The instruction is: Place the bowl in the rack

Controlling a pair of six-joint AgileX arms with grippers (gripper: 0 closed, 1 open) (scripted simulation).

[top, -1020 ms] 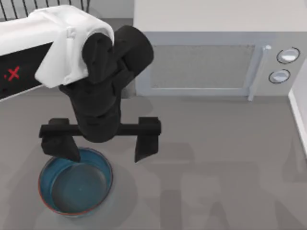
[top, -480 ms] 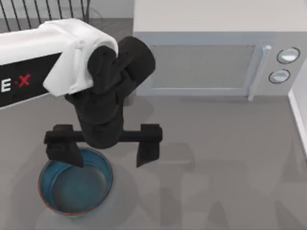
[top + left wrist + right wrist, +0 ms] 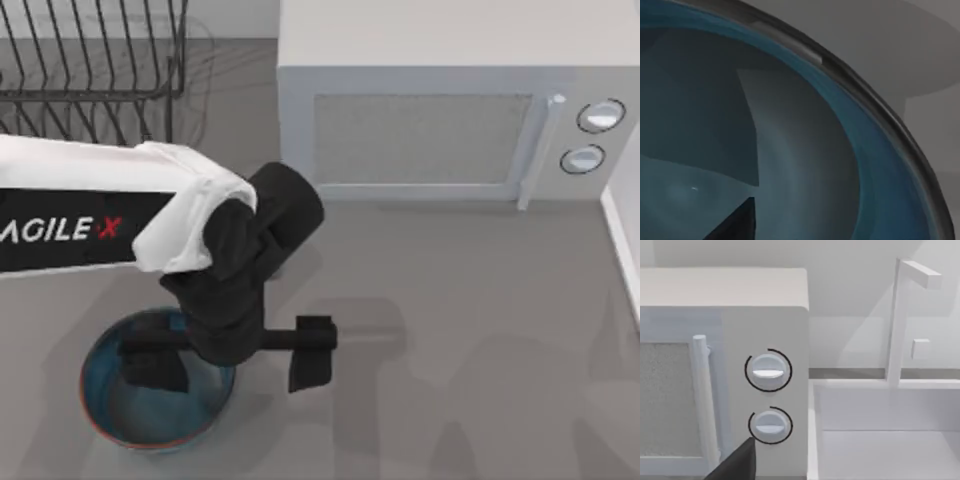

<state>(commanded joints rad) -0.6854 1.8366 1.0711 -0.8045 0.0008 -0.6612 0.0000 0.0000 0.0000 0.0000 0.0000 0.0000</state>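
Note:
The blue bowl [image 3: 105, 405] with its reddish-brown rim sits on the table at the front left. My left gripper [image 3: 232, 358] is open and low over the bowl's right side. One finger [image 3: 152, 366] is inside the bowl and the other finger [image 3: 312, 354] is outside it over the table, so the rim lies between them. The left wrist view shows the bowl's inner wall [image 3: 805, 165] and rim from very close. The black wire rack [image 3: 90, 60] stands at the back left. A dark tip of my right gripper [image 3: 737, 466] shows in the right wrist view, facing the microwave.
A white microwave [image 3: 440, 110] fills the back centre and right, its two knobs [image 3: 768, 371] on its right end. A white walled basin [image 3: 880, 440] stands beyond it at the table's right edge [image 3: 625, 230]. Bare grey table lies right of the bowl.
My left arm has dropped and moved toward the front, lowering the open gripper onto the bowl's right rim. The rack, earlier partly covered by the arm, now shows. The bowl has not moved.

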